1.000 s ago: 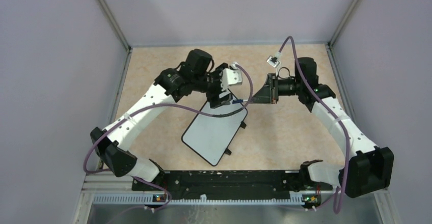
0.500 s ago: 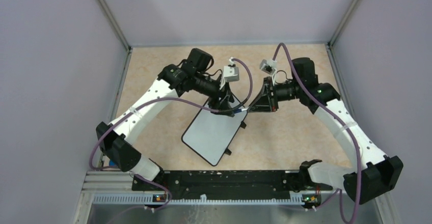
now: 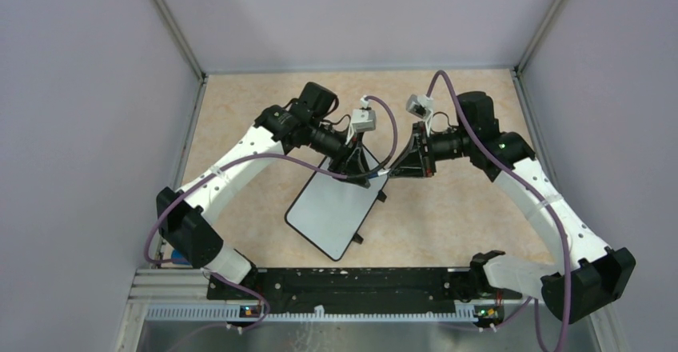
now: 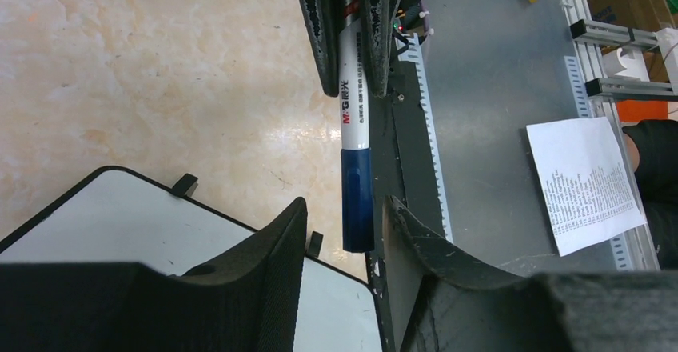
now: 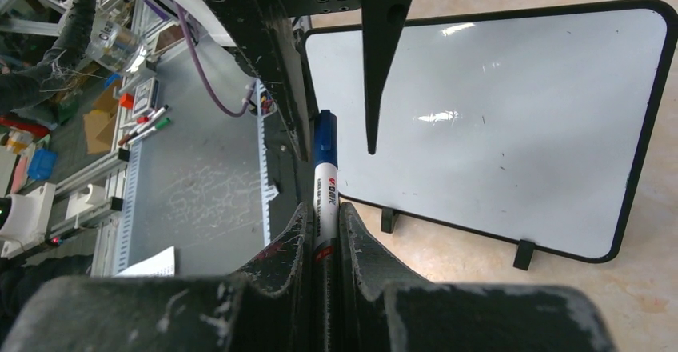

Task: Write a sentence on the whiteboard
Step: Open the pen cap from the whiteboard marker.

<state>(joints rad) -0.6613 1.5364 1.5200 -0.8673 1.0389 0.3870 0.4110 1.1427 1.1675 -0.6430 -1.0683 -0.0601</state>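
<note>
- Top external view: the whiteboard (image 3: 332, 212) lay flat at the middle of the table (image 3: 240, 104), its long axis running from 1 o'clock to 7 o'clock. Its face was blank, with no sentence on it yet.
- The two arms met just over the board's 1 o'clock corner. The left gripper (image 3: 364, 168) reached in from 10 o'clock and the right gripper (image 3: 397, 168) from 3 o'clock.
- The right gripper was pinched tight on the white barrel of the marker (image 4: 349, 96), with the blue cap (image 4: 356, 200) sticking out towards the other arm.
- The left wrist view showed that arm's fingers (image 4: 292, 224) spread either side of the cap, with a sliver of gap on each side and nothing gripped. This looked like a set-up for pulling the cap off, one arm bracing and the other tugging.
- The board's two black feet (image 5: 524, 252) stuck out from its 4 o'clock edge, far below the marker, and were well clear of it.
- Bare table lay open at 12 o'clock and 3 o'clock of the board. The walls (image 3: 96, 128) stood well apart from both arms, so there was room to draw apart along the 9-to-3 line.
</note>
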